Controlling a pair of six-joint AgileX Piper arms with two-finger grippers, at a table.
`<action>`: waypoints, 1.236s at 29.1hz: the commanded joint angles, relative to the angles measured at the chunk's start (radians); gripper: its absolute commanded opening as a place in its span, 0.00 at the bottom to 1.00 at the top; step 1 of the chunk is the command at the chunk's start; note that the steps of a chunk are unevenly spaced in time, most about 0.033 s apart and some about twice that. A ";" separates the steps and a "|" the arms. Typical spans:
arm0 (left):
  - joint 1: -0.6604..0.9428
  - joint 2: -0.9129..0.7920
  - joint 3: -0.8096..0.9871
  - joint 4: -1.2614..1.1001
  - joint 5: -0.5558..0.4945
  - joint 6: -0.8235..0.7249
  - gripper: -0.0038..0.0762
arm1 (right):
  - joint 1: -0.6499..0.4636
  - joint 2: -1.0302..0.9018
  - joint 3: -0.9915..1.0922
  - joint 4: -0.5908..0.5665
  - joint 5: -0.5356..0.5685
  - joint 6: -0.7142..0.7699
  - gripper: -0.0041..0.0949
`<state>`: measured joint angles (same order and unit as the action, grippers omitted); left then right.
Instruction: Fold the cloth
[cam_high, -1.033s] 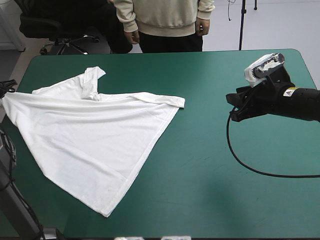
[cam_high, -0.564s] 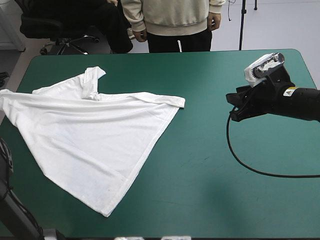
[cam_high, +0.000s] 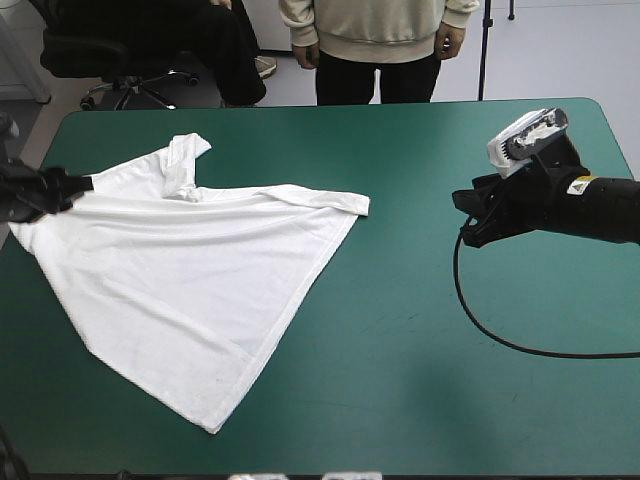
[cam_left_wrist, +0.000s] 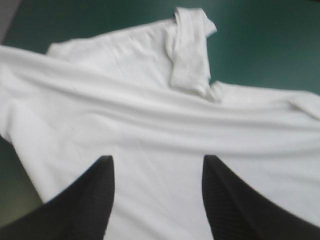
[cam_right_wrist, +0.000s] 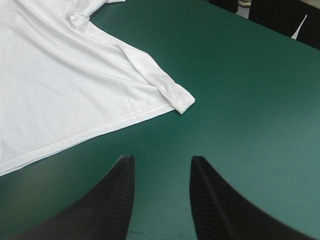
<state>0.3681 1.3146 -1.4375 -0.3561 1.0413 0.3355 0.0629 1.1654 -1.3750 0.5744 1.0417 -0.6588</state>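
Left gripper (cam_left_wrist: 158, 159): fingers well apart, hanging over the T-shirt (cam_high: 190, 280) at the table's left edge. Not touching it, but well above. Right gripper (cam_right_wrist: 162, 158) spread too, holding nothing, over bare teal-green cover (cam_high: 450, 400). The shirt lies flat, a soft, faintly creased white triangle. The left wrist view catches a folded sleeve (cam_left_wrist: 190, 55), the right a hemmed cuff (cam_right_wrist: 172, 95).

Bright, even light falls from above. The tabletop (cam_high: 400, 380) shows a pale sheen toward its near edge. The shirt (cam_high: 180, 270) casts almost no shadow, and its folds carry soft grey shading. The tabletop darkens just under the right pincer (cam_right_wrist: 162, 159).
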 joint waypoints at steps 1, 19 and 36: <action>-0.042 -0.246 0.216 -0.025 -0.046 0.025 0.53 | -0.010 -0.034 -0.024 0.056 -0.042 -0.009 0.39; -0.550 -0.517 0.592 0.045 0.106 0.144 0.53 | -0.010 -0.036 -0.024 0.130 -0.040 -0.039 0.39; -1.039 -0.305 0.702 0.173 0.024 -0.241 0.53 | -0.010 -0.036 -0.024 0.129 -0.041 -0.035 0.39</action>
<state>-0.6601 1.0184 -0.7651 -0.1639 1.1086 0.1534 0.0629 1.1515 -1.3750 0.6660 1.0449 -0.6896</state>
